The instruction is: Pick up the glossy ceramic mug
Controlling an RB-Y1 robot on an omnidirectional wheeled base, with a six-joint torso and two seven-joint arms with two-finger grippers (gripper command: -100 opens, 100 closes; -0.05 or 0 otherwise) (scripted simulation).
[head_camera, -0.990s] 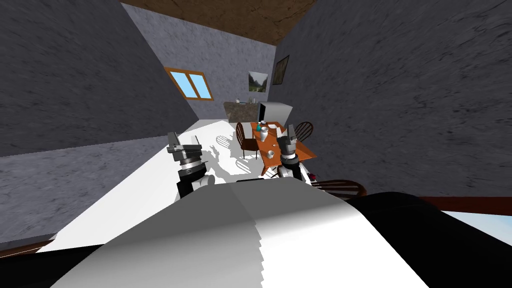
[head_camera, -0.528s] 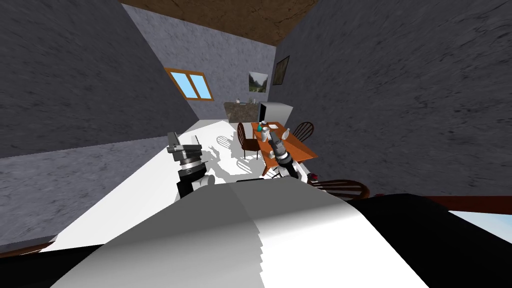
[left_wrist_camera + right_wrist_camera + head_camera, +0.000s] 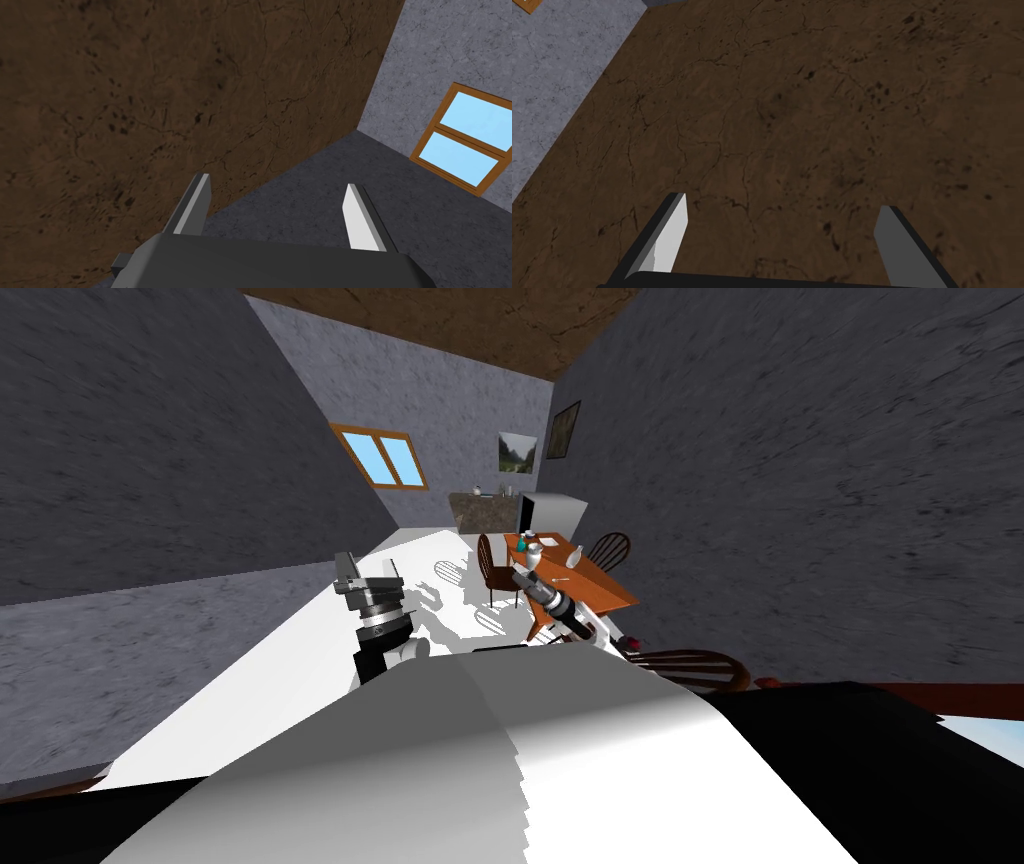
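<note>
Well, left jaws and right jaws both gape wide, empty. The mug is likely among the small white vessels (image 3: 533, 551) on the orange wooden desk (image 3: 600, 580); which one, I cannot tell. Tip right jaws downward first.

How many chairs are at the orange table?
3. One chair at the table's left side, one at its far right side, one at its near end. My right arm could hide another.
</note>
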